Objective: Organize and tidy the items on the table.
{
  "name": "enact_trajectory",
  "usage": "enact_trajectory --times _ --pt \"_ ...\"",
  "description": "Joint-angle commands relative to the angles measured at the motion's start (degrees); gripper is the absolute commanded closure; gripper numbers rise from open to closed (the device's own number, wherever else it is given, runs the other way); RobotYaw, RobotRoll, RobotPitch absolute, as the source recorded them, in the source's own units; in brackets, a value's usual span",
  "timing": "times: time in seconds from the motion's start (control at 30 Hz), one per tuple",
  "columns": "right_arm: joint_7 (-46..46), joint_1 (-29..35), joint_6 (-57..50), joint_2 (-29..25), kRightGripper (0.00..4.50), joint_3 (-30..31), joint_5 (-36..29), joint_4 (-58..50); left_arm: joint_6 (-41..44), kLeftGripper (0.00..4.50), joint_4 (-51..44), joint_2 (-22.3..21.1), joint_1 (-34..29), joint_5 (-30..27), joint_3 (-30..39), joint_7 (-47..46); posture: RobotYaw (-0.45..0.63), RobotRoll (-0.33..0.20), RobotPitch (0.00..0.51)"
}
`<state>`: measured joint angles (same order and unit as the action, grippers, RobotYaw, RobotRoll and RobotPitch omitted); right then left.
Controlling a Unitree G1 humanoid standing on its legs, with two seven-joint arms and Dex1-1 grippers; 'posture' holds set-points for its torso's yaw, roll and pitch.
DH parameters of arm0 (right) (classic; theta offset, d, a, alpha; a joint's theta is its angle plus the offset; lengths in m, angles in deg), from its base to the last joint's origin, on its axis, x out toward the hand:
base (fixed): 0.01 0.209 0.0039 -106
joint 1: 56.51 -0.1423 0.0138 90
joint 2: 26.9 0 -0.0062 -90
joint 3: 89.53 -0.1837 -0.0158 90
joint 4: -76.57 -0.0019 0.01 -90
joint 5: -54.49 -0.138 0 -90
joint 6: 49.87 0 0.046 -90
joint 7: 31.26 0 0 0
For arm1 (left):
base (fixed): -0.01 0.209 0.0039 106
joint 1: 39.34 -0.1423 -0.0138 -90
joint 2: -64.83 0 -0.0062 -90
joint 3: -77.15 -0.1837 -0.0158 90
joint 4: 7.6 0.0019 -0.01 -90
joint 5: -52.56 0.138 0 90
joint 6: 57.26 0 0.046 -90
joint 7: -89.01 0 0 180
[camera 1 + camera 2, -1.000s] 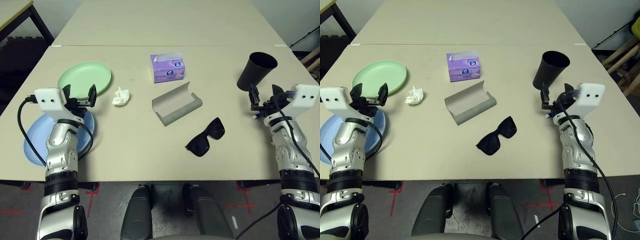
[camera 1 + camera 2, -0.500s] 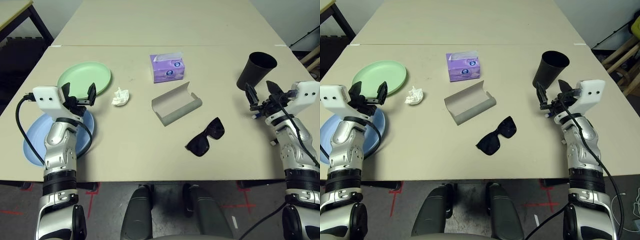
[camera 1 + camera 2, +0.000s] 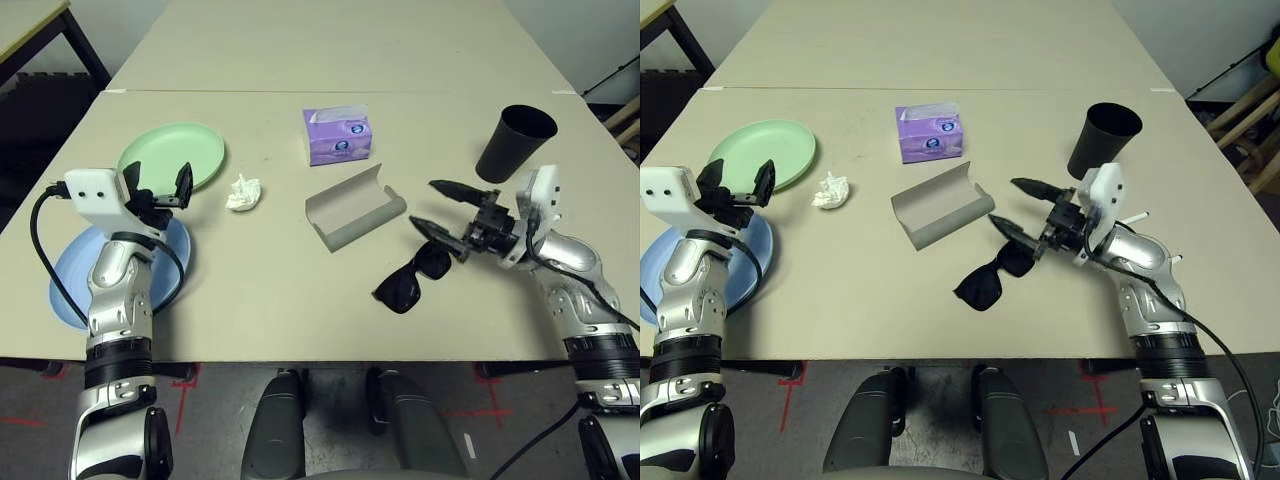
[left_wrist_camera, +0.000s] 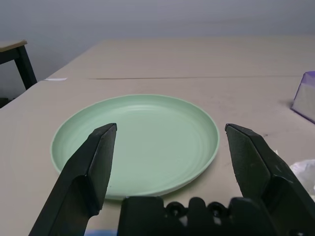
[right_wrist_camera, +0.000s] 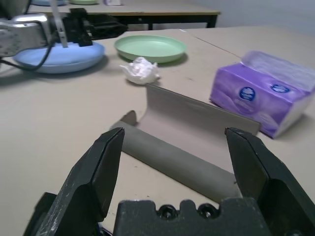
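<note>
While the right gripper (image 3: 437, 207) hangs level just above the black sunglasses (image 3: 412, 273), fingers spread wide and aimed at the open grey glasses case (image 3: 355, 208), it looks set to pair those two. Smooth and trough-shaped, the case lies with its lid up near a purple tissue box (image 3: 337, 135). Over the glossy pale blue plate (image 3: 68, 282), the left gripper (image 3: 157, 184) hovers with fingers equally spread, facing the shallow, ridged green plate (image 3: 172, 154), likely for stacking. A crumpled white tissue wad (image 3: 241, 193) rests beside it on the matte beige table (image 3: 260, 290), and a black cup (image 3: 514, 142) stands well apart.
</note>
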<state>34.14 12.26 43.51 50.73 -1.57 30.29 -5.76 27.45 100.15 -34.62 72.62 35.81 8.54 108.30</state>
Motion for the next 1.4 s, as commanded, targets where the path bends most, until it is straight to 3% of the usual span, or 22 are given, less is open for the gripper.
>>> enact_trajectory --times 0.03,0.3,0.47,0.8,0.9,1.17,1.4 --pt "4.57 1.52 0.65 -1.81 0.02 1.19 -0.96 -2.44 0.76 0.00 -1.39 -0.58 -0.96 -0.10 -0.07 0.26 0.17 0.000 0.173" --pt "9.60 2.14 3.28 -3.72 0.02 2.41 -0.07 -2.87 2.46 0.00 -1.47 -1.12 -0.68 -0.27 -0.85 1.88 0.16 0.000 0.177" --pt "10.36 2.71 3.65 -3.59 0.02 2.93 0.08 -3.26 5.56 0.00 -0.86 -3.73 -0.01 -1.68 -1.33 7.45 0.16 0.000 0.178" --pt "10.69 2.85 3.30 -3.32 0.02 3.19 -0.18 -3.31 20.07 0.00 1.52 -17.32 -1.10 -9.39 -1.36 30.07 0.17 0.000 0.178" --pt "10.71 2.99 3.22 -3.38 0.02 3.17 -0.24 -3.50 20.93 0.00 5.64 -21.58 0.20 -8.54 -1.58 34.01 0.17 0.000 0.179" --pt "10.33 3.81 2.88 -3.56 0.02 3.19 -0.22 -4.58 25.45 0.00 16.90 -30.48 5.51 -5.98 -2.44 36.83 0.16 0.000 0.182" --pt "9.76 4.25 2.80 -3.49 0.02 3.32 -0.12 -5.21 29.22 0.00 22.00 -34.74 6.34 -4.37 -2.65 37.80 0.16 0.000 0.183"
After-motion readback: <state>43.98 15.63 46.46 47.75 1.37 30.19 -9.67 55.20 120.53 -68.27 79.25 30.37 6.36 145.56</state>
